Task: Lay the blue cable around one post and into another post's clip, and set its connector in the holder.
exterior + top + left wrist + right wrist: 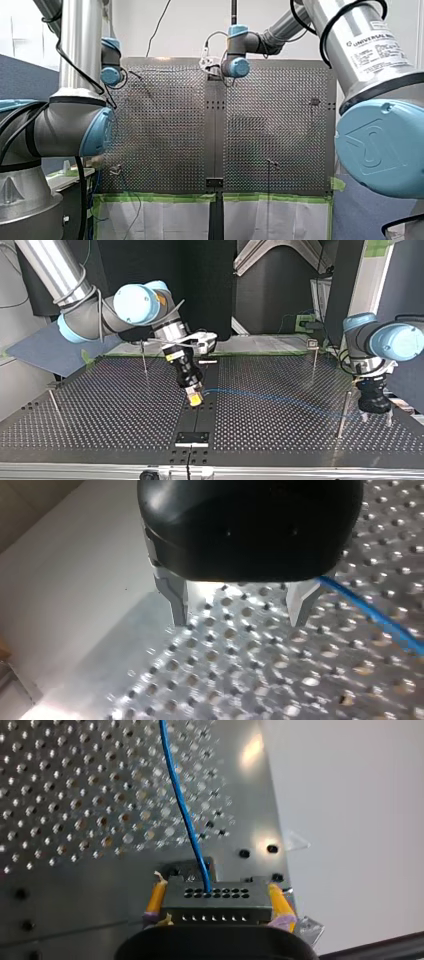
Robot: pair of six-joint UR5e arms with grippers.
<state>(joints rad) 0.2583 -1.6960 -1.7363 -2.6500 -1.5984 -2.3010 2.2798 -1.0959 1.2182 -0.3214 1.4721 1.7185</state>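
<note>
Blue cable [280, 399] lies across the perforated metal table [100, 410]. In the top view it runs from the table's middle strip out toward that view's right edge. It ends in a black connector [216, 905], a small block with rows of holes. My right gripper [195, 400] holds this block low over the middle strip, toward the table edge nearest the top view's camera.

In the right wrist view the yellow pads [156, 897] press on the block's two sides. The cable [182, 810] leaves the block's face and curves off ahead of the gripper [216, 887] over the holes. A black plate [191, 438] sits on the middle strip between the connector and that near edge, apart from both.

My left gripper [376, 416] hangs near the table corner at the top view's lower right, just beside a thin upright post [343, 415]. The cable's far stretch runs toward this post, but I cannot tell whether it touches or rounds it. In the left wrist view the black gripper [240, 620] has its metal fingers [176, 600] spread wide over the table, with nothing between them. The cable [372, 614] passes just outside one finger and slants away across the holes.

A second post [313, 360] with a small head stands further back on the same half of the table, clear of the cable. Two more thin posts stand on the other half: one [144, 357] toward the far edge in the top view, and one [55, 405] by the edge at that view's left. In the front view both wrists sit along the table's far edge, my right arm's [235, 55] at the middle and my left arm's [111, 70] at the corner.
</note>
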